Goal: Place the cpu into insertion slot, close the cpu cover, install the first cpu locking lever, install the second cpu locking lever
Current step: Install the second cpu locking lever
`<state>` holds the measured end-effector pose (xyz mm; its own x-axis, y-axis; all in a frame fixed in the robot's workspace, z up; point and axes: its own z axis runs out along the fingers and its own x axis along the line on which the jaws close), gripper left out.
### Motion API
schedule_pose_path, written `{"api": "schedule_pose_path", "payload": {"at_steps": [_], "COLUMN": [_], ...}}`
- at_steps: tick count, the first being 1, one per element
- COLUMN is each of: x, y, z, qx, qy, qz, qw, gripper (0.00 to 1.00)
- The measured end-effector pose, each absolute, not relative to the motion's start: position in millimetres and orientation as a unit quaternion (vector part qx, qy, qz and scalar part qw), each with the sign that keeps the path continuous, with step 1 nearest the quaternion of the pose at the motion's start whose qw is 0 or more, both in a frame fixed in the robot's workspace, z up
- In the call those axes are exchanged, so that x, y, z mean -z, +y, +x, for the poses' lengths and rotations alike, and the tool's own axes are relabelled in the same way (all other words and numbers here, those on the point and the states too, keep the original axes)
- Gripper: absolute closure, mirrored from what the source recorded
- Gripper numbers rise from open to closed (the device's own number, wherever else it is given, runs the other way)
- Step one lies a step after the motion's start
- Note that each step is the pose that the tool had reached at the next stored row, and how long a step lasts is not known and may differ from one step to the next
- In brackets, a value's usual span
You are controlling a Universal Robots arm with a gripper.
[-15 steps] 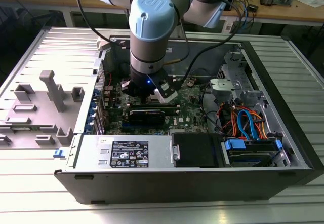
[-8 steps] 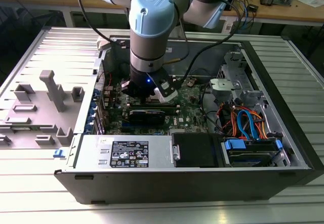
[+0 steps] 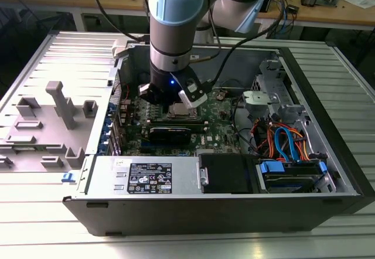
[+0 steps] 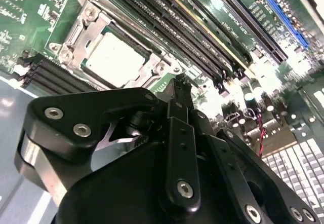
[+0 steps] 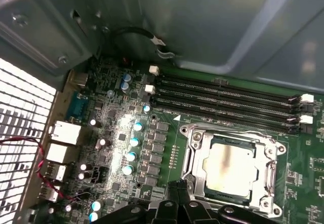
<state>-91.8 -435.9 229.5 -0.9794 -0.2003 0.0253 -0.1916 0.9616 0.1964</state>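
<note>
Silver square cpu (image 5: 228, 167) seated under thin silver cpu cover (image 5: 195, 155); black gripper (image 4: 177, 89) fingers pressed together beside socket corner. Risk, probably: slipping off the lever, scratching green board (image 5: 167, 148).

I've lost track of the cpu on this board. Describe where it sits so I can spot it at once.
Start at the open computer case and find the green motherboard inside. Beside the long black memory slots sits a silver cpu cover; the cpu is the dull silver square framed by it, the only flat, plain metal face there.
</note>
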Motion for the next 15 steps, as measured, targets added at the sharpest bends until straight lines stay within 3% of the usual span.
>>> {"api": "schedule_pose_path", "payload": {"at_steps": [15], "x": [-232.3], "y": [-435.7], "z": [-91.8], "qx": [0.096], "qy": [-0.99], "qz": [0.099], "qw": [0.023], "gripper": [0.89]}}
